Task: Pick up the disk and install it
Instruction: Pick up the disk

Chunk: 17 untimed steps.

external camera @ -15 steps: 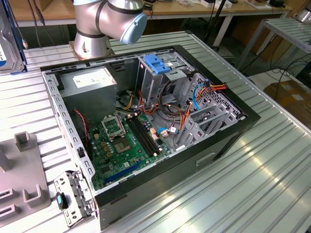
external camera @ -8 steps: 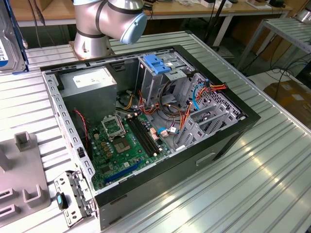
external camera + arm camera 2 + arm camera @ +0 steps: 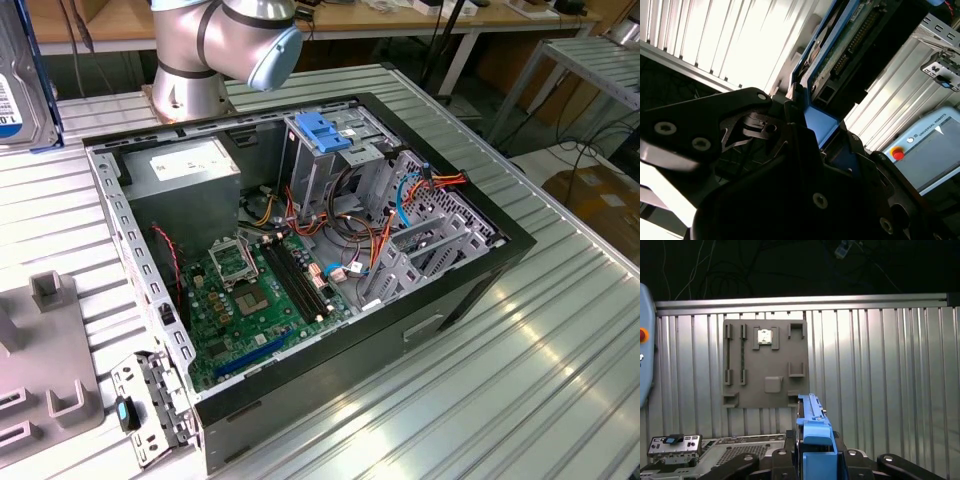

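Gripper clamped on blue-framed disk | disk on edge, probably oriented for sliding into drive cage | held far left of open case

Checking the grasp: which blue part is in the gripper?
The disk, its blue bracket clamped in the gripper. The blue plate sits atop the metal cage; the blue cables run inside the case.

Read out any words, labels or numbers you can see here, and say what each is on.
White label on the disk: cut off at the picture's edge, unreadable.
Lettering on the teach pendant: too small to read.
Sticker on the power supply: blurred.
Markings on the motherboard: too small.
No text reads clearly.
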Each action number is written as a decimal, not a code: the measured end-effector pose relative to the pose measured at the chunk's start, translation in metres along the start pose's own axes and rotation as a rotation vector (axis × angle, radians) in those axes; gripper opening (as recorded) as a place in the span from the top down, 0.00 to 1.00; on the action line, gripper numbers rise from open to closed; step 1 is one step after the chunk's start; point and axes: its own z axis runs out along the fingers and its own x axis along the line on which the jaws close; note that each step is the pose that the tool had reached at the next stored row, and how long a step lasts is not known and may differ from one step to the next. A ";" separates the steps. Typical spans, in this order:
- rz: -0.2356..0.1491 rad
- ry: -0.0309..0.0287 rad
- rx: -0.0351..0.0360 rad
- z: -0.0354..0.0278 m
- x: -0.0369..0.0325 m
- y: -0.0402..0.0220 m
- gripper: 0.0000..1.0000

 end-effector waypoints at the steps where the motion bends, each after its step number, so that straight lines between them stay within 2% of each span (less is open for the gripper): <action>1: 0.000 0.0000 0.0000 0.0000 0.0000 -0.0005 0.63; 17: 0.000 0.0001 0.0000 -0.0002 -0.0005 -0.0097 0.63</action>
